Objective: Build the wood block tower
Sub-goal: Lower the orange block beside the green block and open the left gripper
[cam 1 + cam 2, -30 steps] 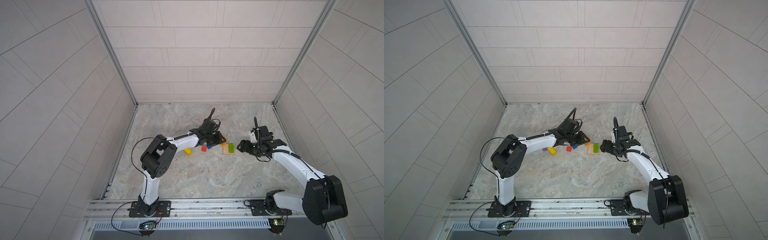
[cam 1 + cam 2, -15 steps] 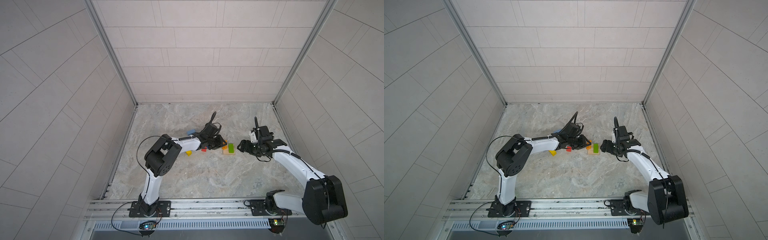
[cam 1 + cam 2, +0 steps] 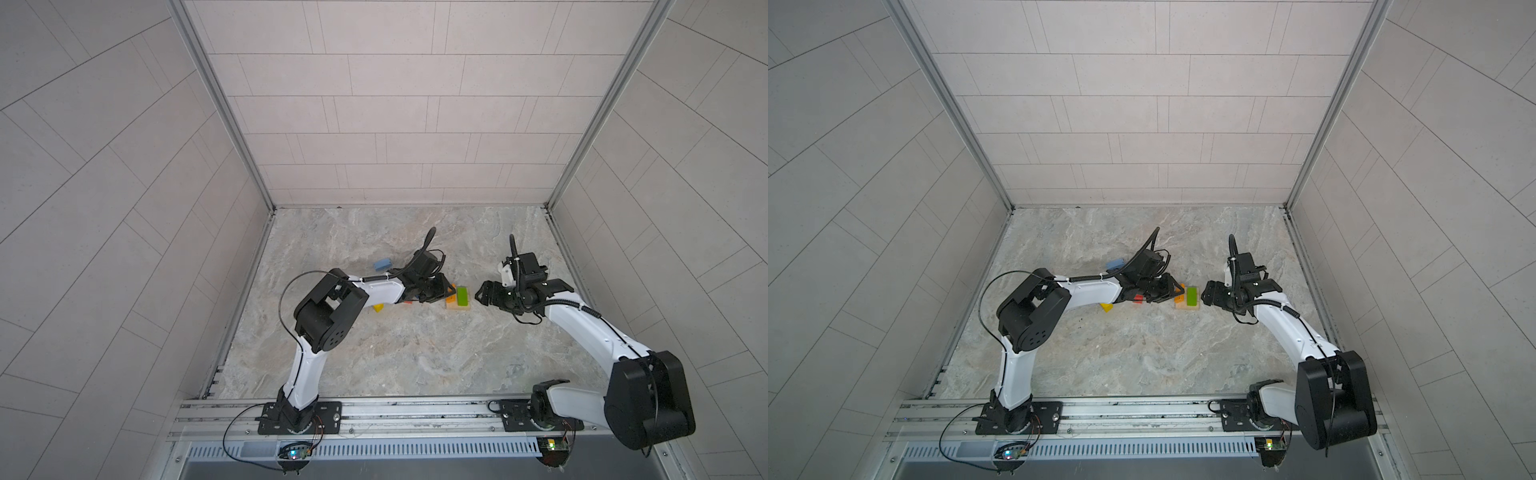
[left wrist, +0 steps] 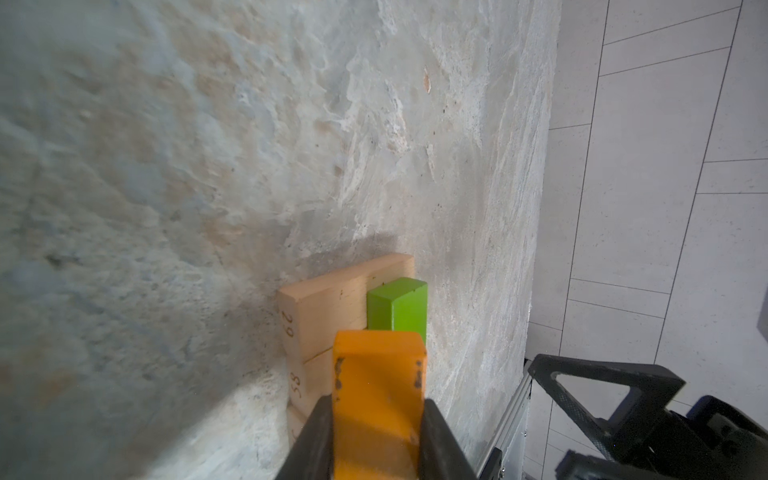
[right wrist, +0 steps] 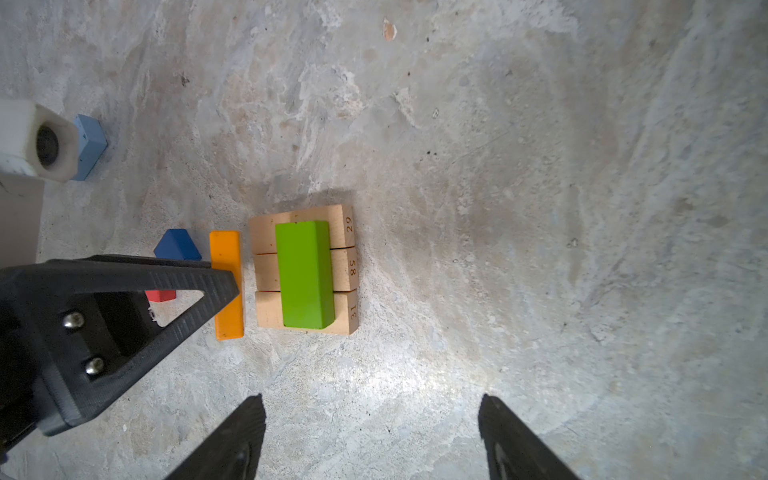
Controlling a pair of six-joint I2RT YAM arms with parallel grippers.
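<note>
The tower is three tan bars point(image 5: 266, 232) lying side by side as a square base, with a green brick point(image 5: 305, 274) across them; both top views show it mid-floor point(image 3: 462, 296) point(image 3: 1192, 296). My left gripper point(image 4: 378, 405) is shut on an orange brick point(image 4: 378, 395), which hangs at the base's left edge, close beside the green brick point(image 4: 399, 307). In the right wrist view the orange brick point(image 5: 226, 249) runs parallel to the green one. My right gripper point(image 5: 370, 409) stands open and empty just right of the tower point(image 3: 482, 293).
Loose blocks lie left of the tower: a blue cube point(image 5: 176, 245), a red cube point(image 5: 162, 296) and a yellow brick point(image 3: 378, 307) under my left arm. A light-blue brick point(image 3: 383, 263) sits farther back left. Tiled walls enclose the marble floor.
My left gripper has carried the orange brick a little forward from just behind the tower's back-left corner to its left edge, uncovering the light-blue brick. The right arm has stayed still.
</note>
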